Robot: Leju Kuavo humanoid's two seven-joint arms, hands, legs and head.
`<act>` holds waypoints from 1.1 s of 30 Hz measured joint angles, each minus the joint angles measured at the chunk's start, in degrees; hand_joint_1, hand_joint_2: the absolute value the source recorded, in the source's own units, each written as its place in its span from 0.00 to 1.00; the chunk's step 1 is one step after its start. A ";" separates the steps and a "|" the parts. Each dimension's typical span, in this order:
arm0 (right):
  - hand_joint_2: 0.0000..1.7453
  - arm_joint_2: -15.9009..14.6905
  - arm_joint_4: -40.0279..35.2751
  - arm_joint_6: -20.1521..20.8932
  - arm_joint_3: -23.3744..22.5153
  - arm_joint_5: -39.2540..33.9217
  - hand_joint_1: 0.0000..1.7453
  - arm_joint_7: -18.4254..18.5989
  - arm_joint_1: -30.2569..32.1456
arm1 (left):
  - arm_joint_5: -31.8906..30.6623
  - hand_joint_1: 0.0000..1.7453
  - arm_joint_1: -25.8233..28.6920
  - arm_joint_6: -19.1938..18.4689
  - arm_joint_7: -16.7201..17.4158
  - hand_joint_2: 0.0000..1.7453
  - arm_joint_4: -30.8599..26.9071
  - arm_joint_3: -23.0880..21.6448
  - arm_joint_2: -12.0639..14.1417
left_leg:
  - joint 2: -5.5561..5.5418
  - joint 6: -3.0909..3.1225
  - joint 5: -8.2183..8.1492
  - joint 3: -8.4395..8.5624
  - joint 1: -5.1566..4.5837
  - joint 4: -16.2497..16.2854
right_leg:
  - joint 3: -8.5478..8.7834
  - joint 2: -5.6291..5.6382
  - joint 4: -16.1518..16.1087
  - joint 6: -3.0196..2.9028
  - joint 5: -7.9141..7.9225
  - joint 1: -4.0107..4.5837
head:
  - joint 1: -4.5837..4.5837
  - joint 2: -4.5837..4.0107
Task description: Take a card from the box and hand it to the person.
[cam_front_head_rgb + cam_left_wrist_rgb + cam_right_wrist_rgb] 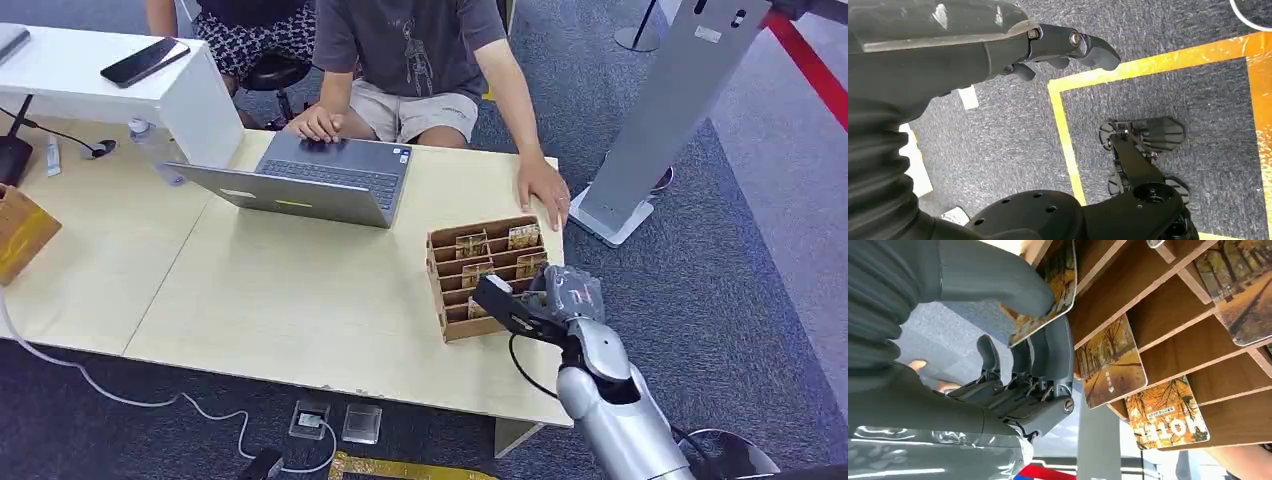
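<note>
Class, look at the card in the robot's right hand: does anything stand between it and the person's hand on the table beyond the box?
The right hand pinches a card at the box. The box's wooden dividers and other cards lie between it and the person's hand on the table; the space above looks free.

Bench (300, 300): pale wood.
On it: open laptop (310, 180), slotted card box (487, 275), water bottle (155, 150), a person's hand (543, 188) resting at the far edge.
</note>
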 joint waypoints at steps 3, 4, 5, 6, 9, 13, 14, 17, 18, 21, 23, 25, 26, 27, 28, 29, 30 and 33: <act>1.00 0.00 0.00 0.00 0.00 -0.11 0.79 0.00 0.00 | 0.00 0.00 0.08 0.00 0.00 1.00 0.00 0.00 0.00 | 0.00 0.00 0.00 0.01 0.00 0.00 | 0.01 0.00 0.00 0.00 0.00 0.00 | 0.00 0.00; 1.00 0.00 0.00 0.00 0.00 -0.13 0.83 0.00 0.00 | 0.00 0.00 0.08 0.00 0.00 1.00 0.00 0.00 0.00 | 0.00 0.00 0.00 0.01 0.00 0.00 | 0.01 0.00 0.00 0.00 0.00 0.00 | 0.02 0.00; 1.00 0.00 0.00 0.00 0.00 -0.17 0.92 0.00 0.00 | 0.00 0.00 0.09 0.00 0.00 1.00 0.00 0.00 0.00 | 0.00 0.00 0.00 0.02 0.00 0.00 | 0.01 0.00 0.00 0.00 0.00 0.00 | 0.02 0.00; 1.00 0.00 0.00 0.00 0.00 -0.24 0.94 0.00 0.00 | 0.00 0.00 0.09 0.00 0.00 1.00 0.00 0.00 0.00 | 0.00 0.00 0.00 0.02 0.00 0.00 | 0.02 0.00 0.00 0.00 0.00 0.00 | 0.02 0.00; 1.00 0.00 0.00 0.02 0.00 -0.28 1.00 0.00 0.01 | 0.00 0.00 0.09 0.00 0.00 1.00 0.00 0.00 0.00 | 0.01 0.00 0.00 0.03 0.00 0.00 | 0.03 0.00 0.00 0.00 0.00 0.00 | 0.00 0.00; 1.00 -0.02 0.00 -0.02 0.00 -0.63 1.00 0.00 0.00 | 0.22 0.00 0.14 0.02 -0.37 1.00 0.00 0.00 0.00 | 0.01 0.00 0.00 0.07 0.00 0.00 | 0.06 0.01 0.00 0.00 0.00 0.00 | 0.00 0.00; 1.00 -0.02 0.00 0.00 0.00 -0.72 1.00 0.00 0.01 | 0.22 0.00 0.14 0.02 -0.46 1.00 0.00 0.00 0.00 | 0.02 0.00 0.00 0.08 0.00 0.00 | 0.06 0.01 0.00 0.00 0.00 0.00 | 0.00 0.00; 1.00 -0.07 0.00 0.00 0.00 -0.85 1.00 0.00 0.01 | 0.37 0.00 0.14 0.04 -0.63 1.00 0.00 0.00 0.00 | 0.02 0.00 0.00 0.09 0.00 0.00 | 0.07 0.02 0.00 0.00 0.00 0.00 | 0.00 0.00; 1.00 -0.07 0.00 0.00 0.00 -0.85 1.00 0.00 0.01 | 0.44 0.00 0.15 0.04 -0.66 1.00 0.00 0.00 0.00 | 0.02 0.00 0.00 0.09 0.00 0.00 | 0.07 0.02 0.00 0.00 0.00 0.00 | 0.00 0.00; 1.00 -0.07 -0.09 0.02 0.00 -0.85 1.00 0.00 0.01 | 0.70 0.00 0.17 0.04 -0.68 1.00 0.00 0.00 0.00 | 0.02 0.00 0.00 0.10 0.00 0.00 | 0.08 0.02 0.00 0.00 0.00 0.00 | 0.00 0.00; 1.00 -0.07 -0.17 -0.04 0.00 -0.87 1.00 -0.07 0.02 | 0.85 0.00 0.19 0.04 -0.68 1.00 0.00 0.00 0.00 | 0.02 0.00 0.00 0.10 0.00 0.00 | 0.08 0.02 0.00 0.00 0.00 0.00 | 0.00 0.00; 1.00 -0.09 -0.55 -0.15 0.00 -0.94 1.00 -0.13 0.08 | 0.94 0.00 0.22 0.04 -0.68 1.00 0.00 0.02 0.00 | 0.02 0.00 0.00 0.09 0.00 0.00 | 0.08 0.02 0.00 0.00 0.00 0.00 | 0.02 0.00; 1.00 -0.09 -0.81 -0.20 0.00 -0.94 1.00 -0.15 0.12 | 0.98 0.00 0.23 0.04 -0.68 1.00 0.00 0.02 0.00 | 0.03 0.00 0.00 0.09 0.00 0.00 | 0.08 0.02 0.00 0.00 0.00 0.00 | 0.00 0.00; 1.00 -0.09 -1.25 -0.22 0.00 -0.94 1.00 -0.20 0.17 | 1.01 0.00 0.25 0.04 -0.68 1.00 0.00 0.02 0.00 | 0.03 0.00 0.00 0.09 0.00 0.00 | 0.08 0.02 0.00 0.00 0.00 0.00 | 0.00 0.00; 1.00 -0.11 -1.77 -0.22 0.00 -0.94 1.00 -0.17 0.27 | 1.03 0.00 0.29 0.04 -0.68 1.00 0.00 0.02 0.00 | 0.02 0.00 0.00 0.09 0.00 0.00 | 0.08 0.02 0.00 0.00 0.00 0.00 | 0.00 0.00; 1.00 -0.18 -2.77 -0.22 -0.02 -0.94 1.00 -0.09 0.46 | 1.11 0.00 0.37 0.09 -0.68 1.00 0.00 0.02 0.00 | 0.02 0.00 0.00 0.09 0.00 0.00 | 0.07 0.02 0.00 0.00 0.00 0.00 | 0.00 0.00; 1.00 -0.24 -3.65 -0.17 -0.02 -0.96 1.00 -0.04 0.58 | 1.29 0.00 0.46 0.11 -0.70 1.00 0.00 0.02 0.00 | 0.03 0.00 0.00 0.09 0.00 0.00 | 0.07 0.02 0.00 0.00 0.00 0.00 | 0.00 0.00; 1.00 -0.72 -8.04 0.17 -0.09 -1.03 1.00 0.13 1.06 | 1.42 0.00 0.64 0.17 -0.90 1.00 0.00 0.04 0.02 | 0.02 0.00 0.00 0.08 0.00 0.00 | 0.05 0.02 0.00 0.00 0.00 0.00 | 0.00 0.00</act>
